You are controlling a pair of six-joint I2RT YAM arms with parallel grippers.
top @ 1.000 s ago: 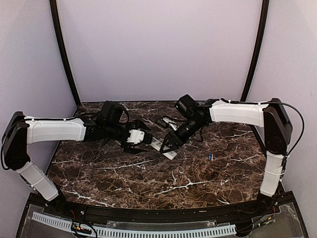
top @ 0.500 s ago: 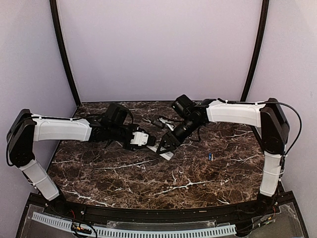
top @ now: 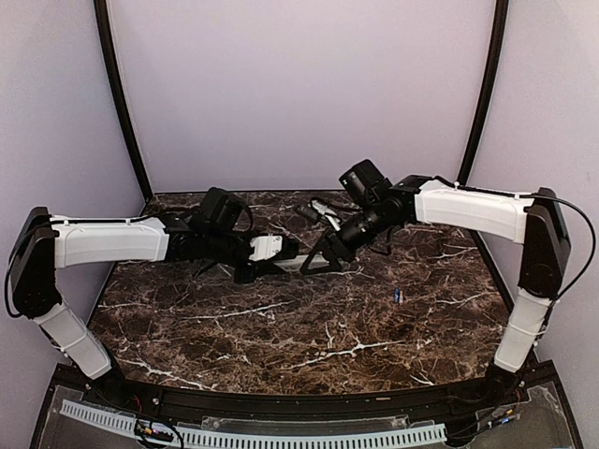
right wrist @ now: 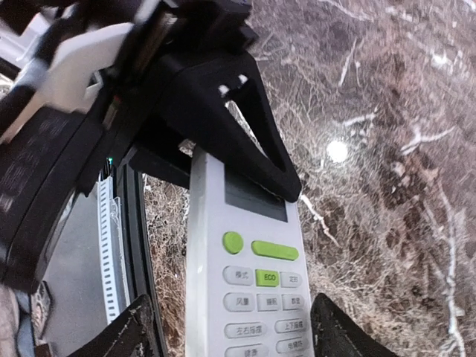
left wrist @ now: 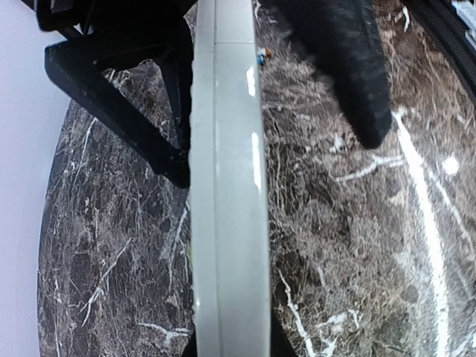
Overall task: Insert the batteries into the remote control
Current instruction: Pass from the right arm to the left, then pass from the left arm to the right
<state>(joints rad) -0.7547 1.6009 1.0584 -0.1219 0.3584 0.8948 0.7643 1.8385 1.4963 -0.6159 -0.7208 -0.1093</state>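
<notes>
The white remote control [right wrist: 245, 282] hangs above the marble table between both grippers, with its green and grey buttons facing the right wrist camera. My left gripper [top: 284, 259] is shut on its display end, and one black finger [right wrist: 245, 126] lies across the display. In the left wrist view the remote control [left wrist: 227, 186] shows edge-on between the jaws. My right gripper [right wrist: 238, 335] is open around the button end, with a gap showing beside the handset. One blue battery [top: 397, 295] lies on the table to the right, also seen as a battery [left wrist: 262, 55] in the left wrist view.
Small loose pieces [top: 319, 210] lie near the front of the dark marble table [top: 281, 327]. Black frame posts and lavender walls close in the sides and back. A white cable tray [top: 253, 435] runs along the front edge.
My left gripper has shut on the remote control and holds it up off the table. The right gripper has opened and that arm has risen.
</notes>
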